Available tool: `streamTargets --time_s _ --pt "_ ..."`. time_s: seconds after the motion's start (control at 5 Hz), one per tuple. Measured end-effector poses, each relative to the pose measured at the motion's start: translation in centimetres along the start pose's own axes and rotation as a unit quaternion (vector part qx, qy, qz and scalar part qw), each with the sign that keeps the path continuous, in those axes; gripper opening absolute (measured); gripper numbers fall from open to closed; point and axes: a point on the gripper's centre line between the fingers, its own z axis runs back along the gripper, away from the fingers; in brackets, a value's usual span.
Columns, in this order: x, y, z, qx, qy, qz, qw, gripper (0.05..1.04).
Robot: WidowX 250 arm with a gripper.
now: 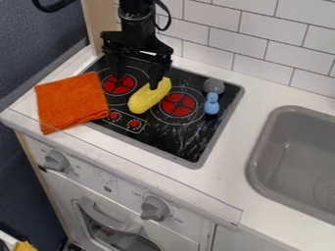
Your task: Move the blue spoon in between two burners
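One blue spoon (211, 104) lies beside a burner (177, 105) (claw (135, 80) open).

Surface (232, 137): white, smooth, faint sheen. Clear plastic-looking strip (212, 207) runs along its front edge. Cooktop (170, 138), centre of frame: black, glossy, with pale streaks in the shine. Orange cloth (70, 102), left: matt, rough, fuzzy nap. Yellow corn (145, 99): looks plastic, bumpy skin, dull sheen. Blue spoon (211, 105): smooth, plastic-looking. Sink (262, 147), right: grey, smooth, reads satin. Tiles (239, 45), top: smooth, lightly glossy. Post (97, 20), upper left: pale wood. Knob (155, 208), bottom: grey, plastic-looking, fairly matt.
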Motion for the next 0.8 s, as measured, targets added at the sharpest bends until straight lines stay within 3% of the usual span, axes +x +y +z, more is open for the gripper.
streamTargets --time_s 0.2,0.4,0.6,0.8 --pt "-0.5 -0.1 -1.1 -0.001 0.020 0.001 0.9998 1.001" --pt "-0.8 -0.9 0.0 0.009 0.015 0.004 0.9998 1.001" --pt "-0.5 -1.5 2.4 0.023 -0.021 0.012 0.9995 1.001" --pt "-0.4 -3.6 3.2 0.032 -0.023 0.012 0.9992 1.001"
